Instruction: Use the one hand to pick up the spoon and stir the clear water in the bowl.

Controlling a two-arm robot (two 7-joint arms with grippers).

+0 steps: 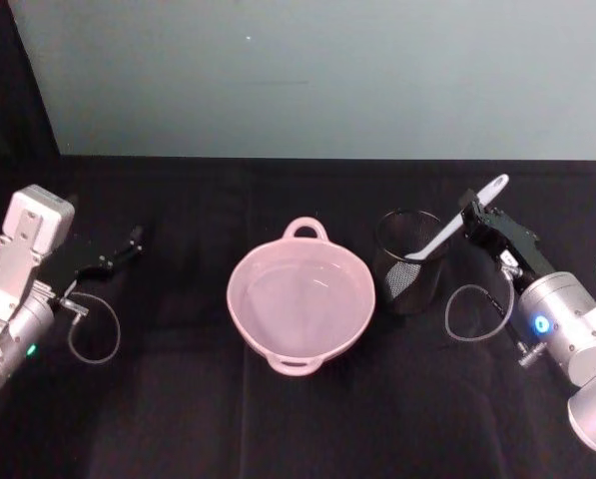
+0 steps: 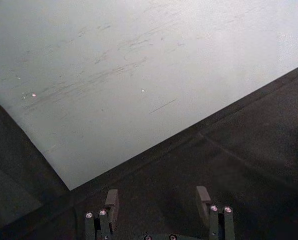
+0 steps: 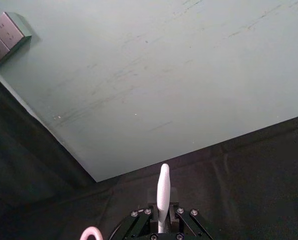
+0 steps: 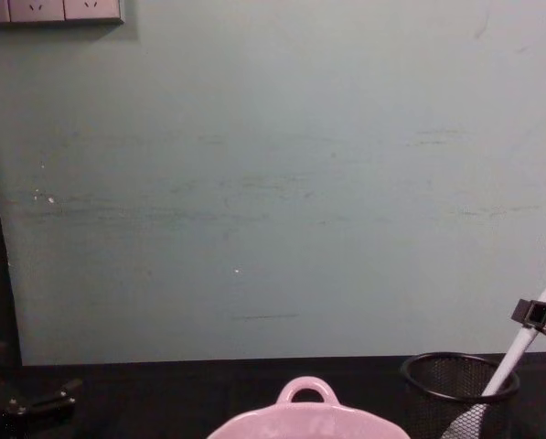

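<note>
Black cloth over the table point(image 1: 298, 419), pale green wall point(image 1: 327, 80) behind. And there's the spoon point(image 1: 447, 235): long, slim and white. It leans in the black mesh cup point(image 1: 420, 287) just right of the table's middle, flat blade down inside, handle tip slanting up toward the far right corner. My right gripper point(image 1: 474, 215) pinches that handle high up, fingers pressed together on it. I'd call this the grasp, just before the lift out of the cup. Gripping near the top should leave the whole blade free to reach the water. Just beside the cup, at the table's middle, sits the pale pink bowl point(image 1: 232, 295), with a wavy rim, its loop handle toward the far edge and clear water inside. My left gripper point(image 1: 133, 239) is parked near the left edge, fingers spread, holding nothing.
</note>
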